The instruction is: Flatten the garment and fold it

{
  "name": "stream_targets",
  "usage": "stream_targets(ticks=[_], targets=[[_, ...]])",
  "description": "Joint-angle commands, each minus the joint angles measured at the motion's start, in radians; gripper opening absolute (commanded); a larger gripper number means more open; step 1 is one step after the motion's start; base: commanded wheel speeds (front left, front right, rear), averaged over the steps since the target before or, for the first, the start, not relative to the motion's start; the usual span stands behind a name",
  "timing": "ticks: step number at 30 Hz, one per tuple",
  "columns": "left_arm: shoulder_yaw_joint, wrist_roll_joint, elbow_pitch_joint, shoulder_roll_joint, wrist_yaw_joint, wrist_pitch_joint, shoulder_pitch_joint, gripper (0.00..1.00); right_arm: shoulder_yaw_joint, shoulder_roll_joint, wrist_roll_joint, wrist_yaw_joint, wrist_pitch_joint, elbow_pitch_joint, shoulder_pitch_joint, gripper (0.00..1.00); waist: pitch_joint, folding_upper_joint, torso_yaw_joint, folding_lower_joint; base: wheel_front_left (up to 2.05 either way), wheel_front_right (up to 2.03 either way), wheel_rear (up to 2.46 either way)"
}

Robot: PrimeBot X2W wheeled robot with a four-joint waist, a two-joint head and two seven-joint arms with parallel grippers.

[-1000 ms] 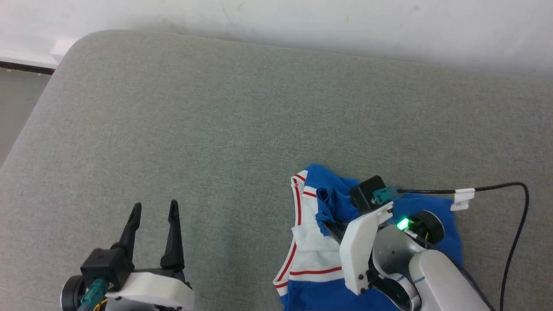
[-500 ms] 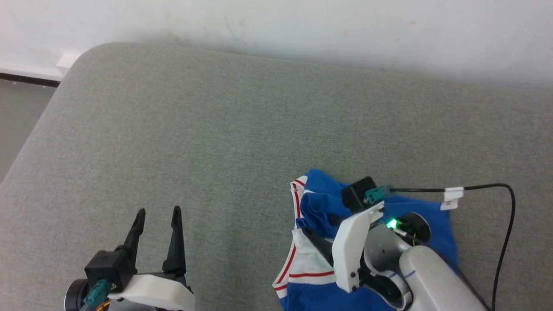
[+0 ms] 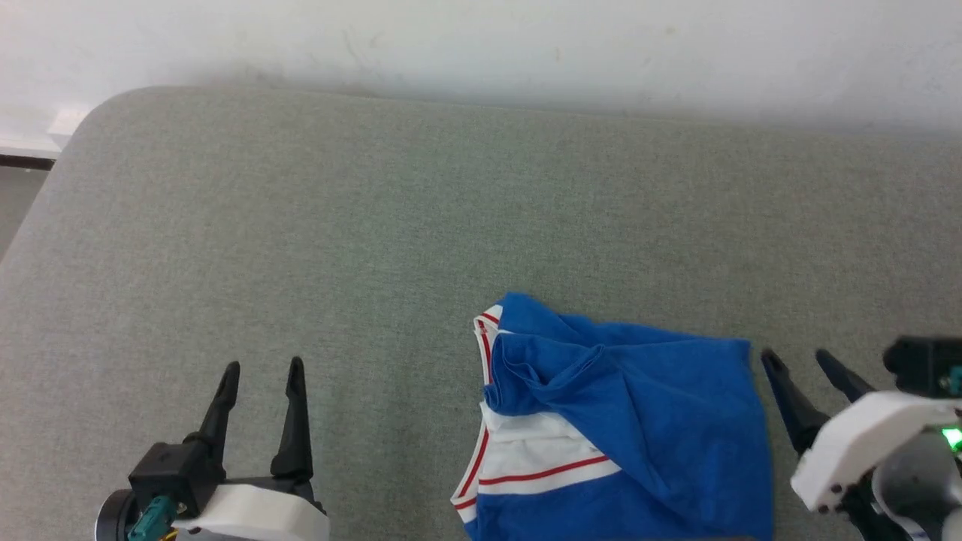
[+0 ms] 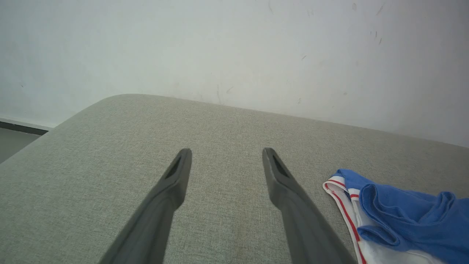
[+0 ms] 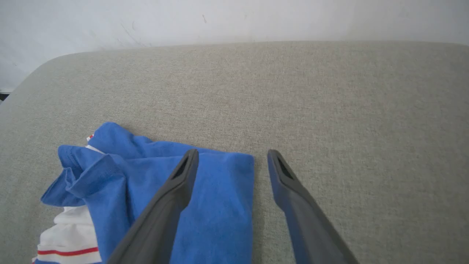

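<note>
The garment (image 3: 639,421) lies folded on the grey cushioned surface (image 3: 376,225), bright blue with a white sleeve and red-striped trim on its left side; a blue flap is turned over the top. It also lies at the lower right of the left wrist view as the garment (image 4: 403,212), and at the lower left of the right wrist view as the garment (image 5: 146,190). My right gripper (image 3: 797,361) stands open just right of the shirt's right edge, holding nothing. My left gripper (image 3: 259,368) is open well to the left, apart from the cloth.
A white wall (image 3: 481,45) runs behind the surface. The surface's rounded left corner (image 3: 83,128) drops to a dark floor strip (image 3: 19,161).
My right gripper let go of the blue cloth, opened, and pulled back to the right off the garment. The folded flap now lies on the shirt. The head camera also shifted.
</note>
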Motion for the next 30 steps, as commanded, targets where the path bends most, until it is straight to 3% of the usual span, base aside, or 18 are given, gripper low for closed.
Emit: stream_targets(ticks=[1, 6, 17, 18, 19, 20, 30], targets=[[0.006, 0.003, -0.007, 0.006, 0.008, -0.001, 0.012, 1.00, -0.013, 0.003, 0.014, -0.001, -0.002, -0.002, 0.014, 1.00, 0.013, 0.0000, -0.011, 0.0001, 0.00, 0.00, 0.00], [0.006, 0.004, -0.022, 0.014, 0.008, 0.003, 0.006, 1.00, -0.029, 0.003, 0.051, -0.001, -0.013, 0.069, 0.049, 1.00, 0.039, 0.0000, -0.011, 0.0001, 0.00, 0.00, 0.00], [-0.010, 0.016, -0.026, 0.013, 0.009, 0.019, -0.039, 1.00, -0.003, 0.003, 0.115, -0.001, -0.025, 0.301, -0.039, 1.00, 0.077, 0.0000, 0.048, 0.0001, 0.00, 0.00, 0.00], [-0.012, 0.016, -0.024, 0.013, 0.008, 0.020, -0.040, 1.00, -0.001, 0.003, 0.121, -0.001, -0.023, 0.320, -0.046, 0.83, 0.077, 0.0000, 0.053, 0.0001, 0.00, 0.00, 0.00], [-0.013, 0.016, -0.023, 0.013, 0.008, 0.020, -0.041, 1.00, 0.002, 0.003, 0.124, -0.001, -0.019, 0.336, -0.054, 0.27, 0.078, 0.0000, 0.056, 0.0001, 0.00, 0.00, 0.00], [-0.014, 0.016, -0.022, 0.012, 0.008, 0.021, -0.042, 1.00, 0.006, 0.003, 0.126, -0.001, -0.015, 0.350, -0.060, 0.00, 0.078, 0.0000, 0.059, 0.0001, 0.00, 0.00, 0.00], [-0.016, 0.016, -0.021, 0.019, 0.013, 0.034, -0.052, 1.00, -0.008, 0.003, 0.096, -0.001, -0.029, 0.370, -0.100, 0.00, 0.043, 0.0000, 0.038, 0.0001, 0.00, 0.00, 0.00]])
